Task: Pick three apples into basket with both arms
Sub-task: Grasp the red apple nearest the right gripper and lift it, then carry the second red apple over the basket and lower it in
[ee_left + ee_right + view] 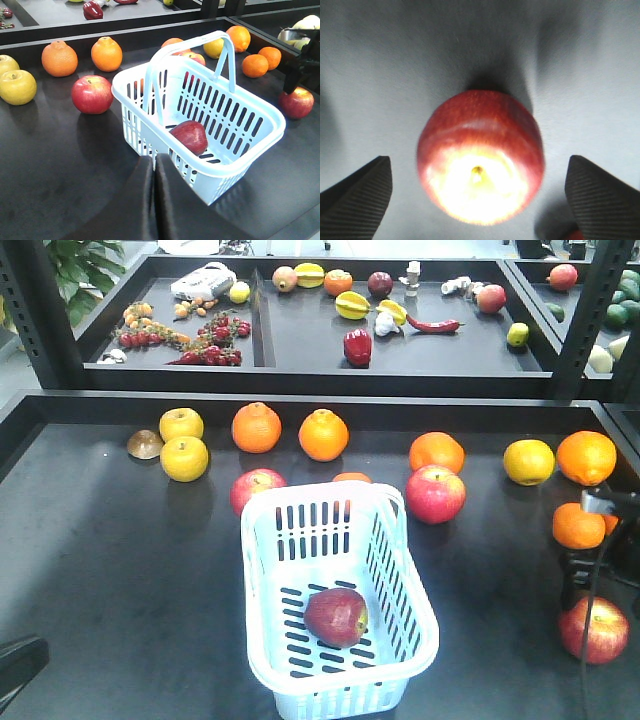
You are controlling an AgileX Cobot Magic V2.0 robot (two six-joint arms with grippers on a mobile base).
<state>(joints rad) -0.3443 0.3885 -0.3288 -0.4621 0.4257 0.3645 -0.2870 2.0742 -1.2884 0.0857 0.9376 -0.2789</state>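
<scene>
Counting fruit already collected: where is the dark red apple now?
In the front view, the dark red apple lies on the slotted floor of the pale blue plastic basket, centre foreground.

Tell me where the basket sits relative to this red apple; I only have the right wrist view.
Observer: The pale blue-white slotted plastic basket stands near the middle of the black table, to the left of your round red apple and well apart from it.
Operator: Report what is in it.
Observer: One dark red apple lies on its slotted bottom, and nothing else.
Operator: Give me the left gripper's state.
Observer: The left gripper is shut with its fingers pressed together and nothing between them, just short of the basket's near corner in its wrist view.
</scene>
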